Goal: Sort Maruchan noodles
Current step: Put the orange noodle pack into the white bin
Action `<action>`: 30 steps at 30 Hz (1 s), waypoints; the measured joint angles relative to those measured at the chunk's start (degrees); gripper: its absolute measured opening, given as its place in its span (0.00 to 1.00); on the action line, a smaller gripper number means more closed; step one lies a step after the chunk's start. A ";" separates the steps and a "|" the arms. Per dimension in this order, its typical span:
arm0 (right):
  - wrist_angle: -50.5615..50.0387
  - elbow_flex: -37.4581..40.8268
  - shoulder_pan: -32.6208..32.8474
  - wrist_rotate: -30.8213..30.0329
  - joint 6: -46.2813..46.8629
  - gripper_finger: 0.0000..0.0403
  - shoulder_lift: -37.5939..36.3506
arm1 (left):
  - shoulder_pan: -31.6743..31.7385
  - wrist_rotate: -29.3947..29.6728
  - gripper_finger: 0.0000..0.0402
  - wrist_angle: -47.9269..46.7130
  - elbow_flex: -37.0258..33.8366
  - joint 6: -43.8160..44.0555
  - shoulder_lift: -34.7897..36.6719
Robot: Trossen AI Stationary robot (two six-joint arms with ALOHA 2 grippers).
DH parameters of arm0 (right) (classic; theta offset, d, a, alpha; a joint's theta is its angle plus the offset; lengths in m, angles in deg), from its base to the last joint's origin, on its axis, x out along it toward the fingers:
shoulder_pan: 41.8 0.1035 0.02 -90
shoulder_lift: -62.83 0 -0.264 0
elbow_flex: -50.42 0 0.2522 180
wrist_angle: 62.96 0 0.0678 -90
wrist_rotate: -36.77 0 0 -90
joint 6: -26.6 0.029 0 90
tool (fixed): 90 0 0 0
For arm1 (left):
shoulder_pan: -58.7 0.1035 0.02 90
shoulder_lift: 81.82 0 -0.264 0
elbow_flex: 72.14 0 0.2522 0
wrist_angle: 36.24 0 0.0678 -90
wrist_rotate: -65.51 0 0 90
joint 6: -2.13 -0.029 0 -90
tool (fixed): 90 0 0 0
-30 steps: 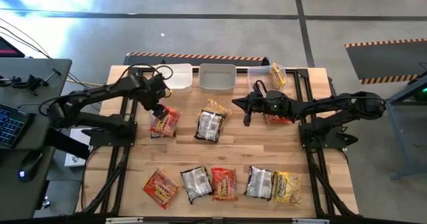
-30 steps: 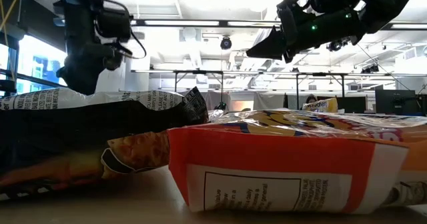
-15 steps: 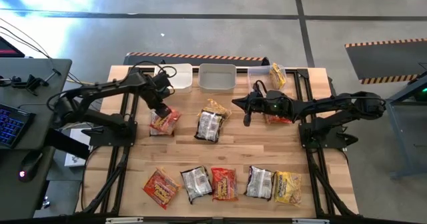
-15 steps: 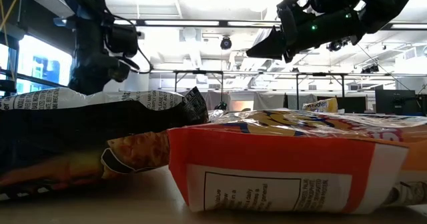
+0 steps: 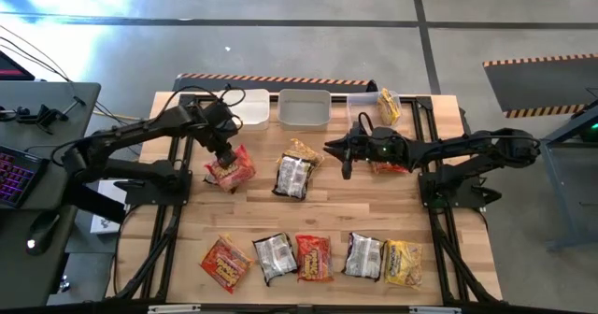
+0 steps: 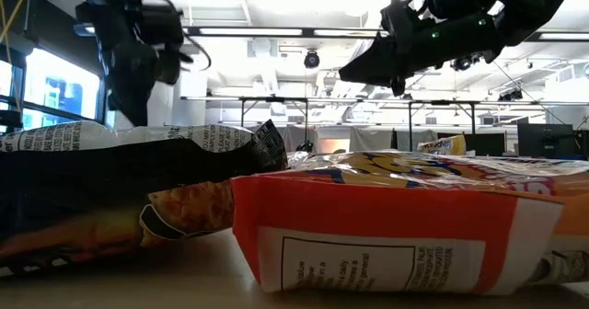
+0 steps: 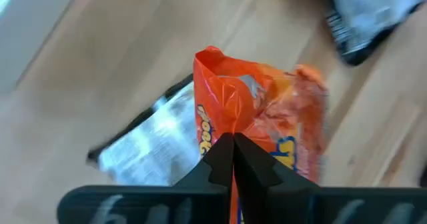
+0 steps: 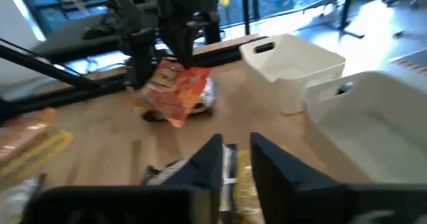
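Red-orange packet (image 6: pixel 396 226): cut off at low view's right edge. Silver-and-dark packet (image 6: pixel 129 166): cut off at left. Left wrist view: table (image 7: pixel 133 64) blurred.

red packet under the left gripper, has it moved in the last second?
Yes. The red packet, pinched by the left gripper, has lifted at one end and shifted slightly toward the silver packet in the high view.

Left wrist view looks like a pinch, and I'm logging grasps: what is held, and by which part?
The left end effector is shut on a red-orange noodle packet, pinching a fold in the middle of its face. The right end effector holds nothing.
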 joint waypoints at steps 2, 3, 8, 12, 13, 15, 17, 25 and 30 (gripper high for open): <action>1.06 0.00 0.00 1.55 1.86 0.28 1.07 | -1.61 -0.13 0.00 0.56 0.00 0.54 1.76; 2.64 0.00 0.00 1.88 2.71 0.33 2.06 | -2.49 -0.15 0.00 0.93 0.00 1.11 2.54; 11.87 -1.31 0.00 4.54 5.74 0.56 10.17 | -7.51 -0.06 0.00 2.37 0.02 3.27 5.28; 12.81 -7.39 0.01 8.50 6.08 0.65 18.67 | -12.34 1.15 0.00 5.36 0.02 5.22 6.47; 12.76 -9.38 0.02 9.64 6.09 0.67 21.03 | -13.55 1.34 0.00 6.02 0.02 5.74 6.52; 12.77 -13.50 0.02 12.04 6.01 0.67 25.46 | -16.02 1.45 0.00 7.37 0.02 6.66 6.48; 12.61 -17.52 0.02 13.97 5.70 0.68 29.55 | -18.47 1.69 0.00 8.93 0.02 7.47 6.47; 8.83 -32.13 0.00 21.56 4.10 0.68 42.83 | -26.80 5.69 0.00 12.94 0.02 8.64 6.46; 7.80 -39.57 0.45 28.18 4.71 0.68 48.06 | -29.73 8.23 0.00 14.85 0.09 10.04 6.46</action>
